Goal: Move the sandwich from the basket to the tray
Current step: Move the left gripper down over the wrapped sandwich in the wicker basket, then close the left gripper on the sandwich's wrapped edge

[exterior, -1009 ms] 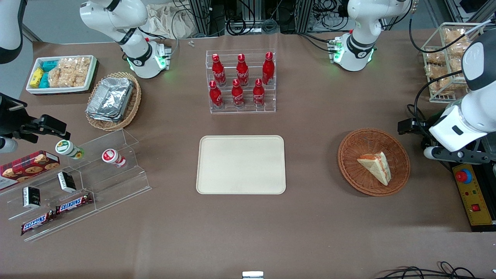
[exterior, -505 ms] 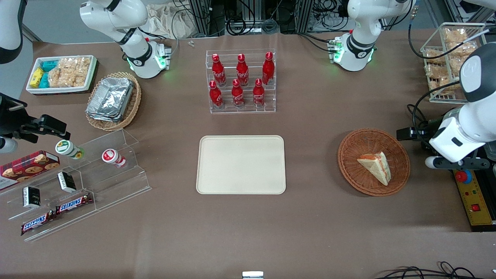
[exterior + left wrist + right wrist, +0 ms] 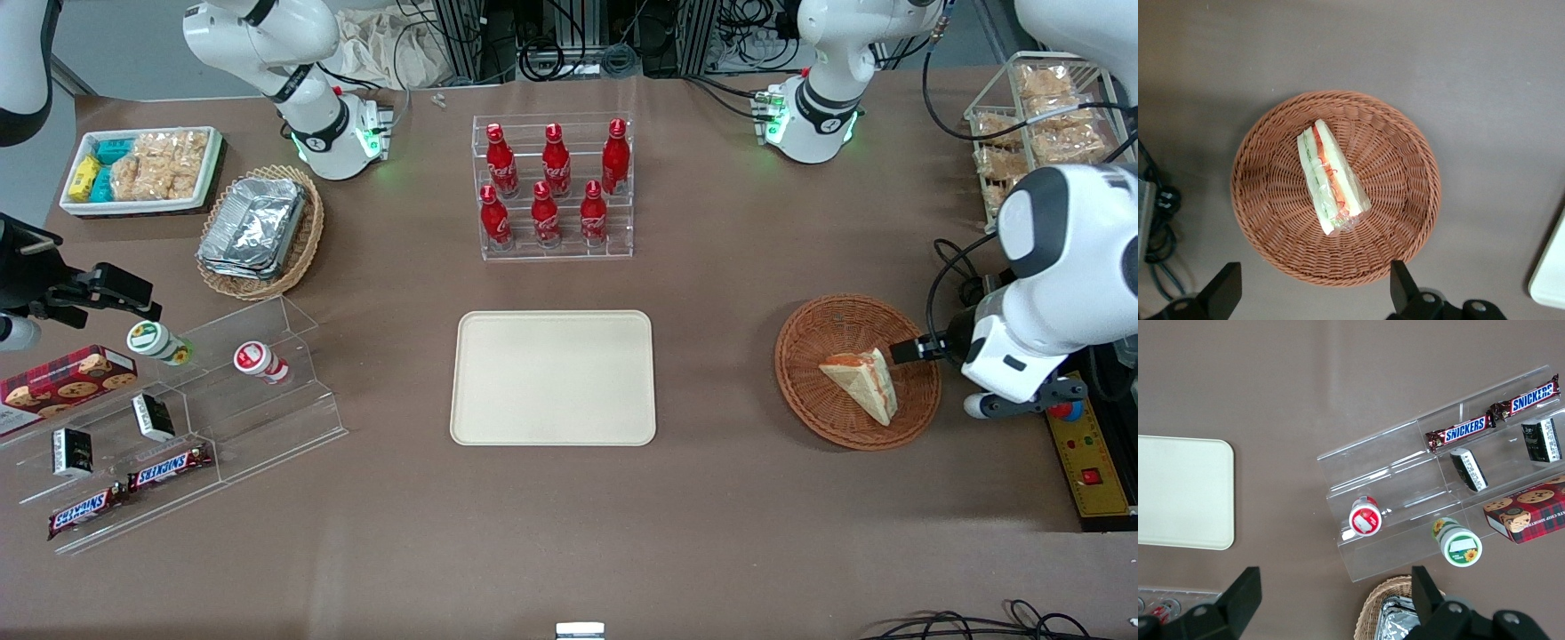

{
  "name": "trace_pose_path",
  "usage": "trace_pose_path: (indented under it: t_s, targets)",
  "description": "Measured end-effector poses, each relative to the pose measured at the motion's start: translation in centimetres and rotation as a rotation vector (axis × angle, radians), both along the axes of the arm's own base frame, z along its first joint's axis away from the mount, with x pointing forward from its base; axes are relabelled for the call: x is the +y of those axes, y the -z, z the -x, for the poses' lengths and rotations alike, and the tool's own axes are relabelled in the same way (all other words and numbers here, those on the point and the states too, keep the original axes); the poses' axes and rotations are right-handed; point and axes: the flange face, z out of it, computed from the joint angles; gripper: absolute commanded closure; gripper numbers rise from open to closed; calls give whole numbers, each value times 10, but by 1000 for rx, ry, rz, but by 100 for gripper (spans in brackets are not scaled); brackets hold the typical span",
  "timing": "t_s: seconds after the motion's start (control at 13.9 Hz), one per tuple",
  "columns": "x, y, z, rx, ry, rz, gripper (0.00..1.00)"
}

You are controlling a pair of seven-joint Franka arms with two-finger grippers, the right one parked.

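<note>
Here the gripper [image 3: 1313, 297] is held spread wide above the basket [image 3: 1265, 200] rim, the sandwich [image 3: 1330, 177] lying lengthwise between its fingers' lines, bare weave around it.

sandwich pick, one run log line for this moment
phase: approach | gripper: open, above basket | sandwich: in basket, ungrasped | tray: no sandwich

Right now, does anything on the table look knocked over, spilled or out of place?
Nothing spilled or damaged. The sandwich lies wrapped in the basket, the tray sits flat, and the end effector hangs open above the basket. The two small cups stand upright on the clear tiered stand.
</note>
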Motion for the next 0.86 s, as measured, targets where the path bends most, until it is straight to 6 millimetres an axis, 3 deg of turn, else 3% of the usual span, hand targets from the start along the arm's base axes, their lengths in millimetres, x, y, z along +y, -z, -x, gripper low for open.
trace_pose_path:
  t_s: [0.29, 0.58, 0.86]
  targets:
    - [2, 59, 13, -35, -223, -6, 0]
    - [6, 124, 36, -81, -311, 8, 0]
    - [22, 138, 44, -64, -340, 2, 0]
